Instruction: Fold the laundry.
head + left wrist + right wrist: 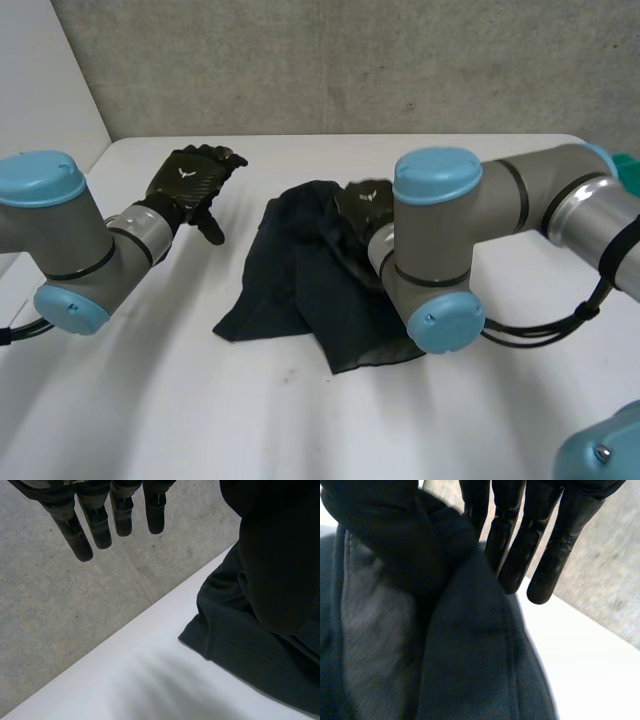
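While the left hand [190, 180] hovers clear of the cloth [300, 285], the right hand [362, 203] has hold of it. Details:

- Cloth: dark and crumpled, one heap in the middle of the white table [150, 400]. The far part rises to a peak at the right hand. The near part lies flat on the table, with one corner pointing left and another pointing near.
- Right hand: at the cloth's far edge, back of the hand up. In the right wrist view the fingers [520, 545] are straight, and a ridge of cloth [460, 655] runs up between them and the thumb. That reads as a pinch on the far edge. The contact point itself is dark and hard to resolve.
- Left hand: far left over the table, well apart from the cloth. In the left wrist view the fingers [97, 525] are straight and relaxed with nothing in them, so it is released. The cloth's edge [240, 645] lies on the table beside the hand, not touching the fingers.
- Right arm [440, 250]: comes in from the right, its elbow covering the cloth's right side in the head view.
- Grey concrete wall [350, 60] runs behind the table's far edge.
- Something teal [628, 165] sits at the far right, mostly hidden by the right arm. Can't tell what it is.
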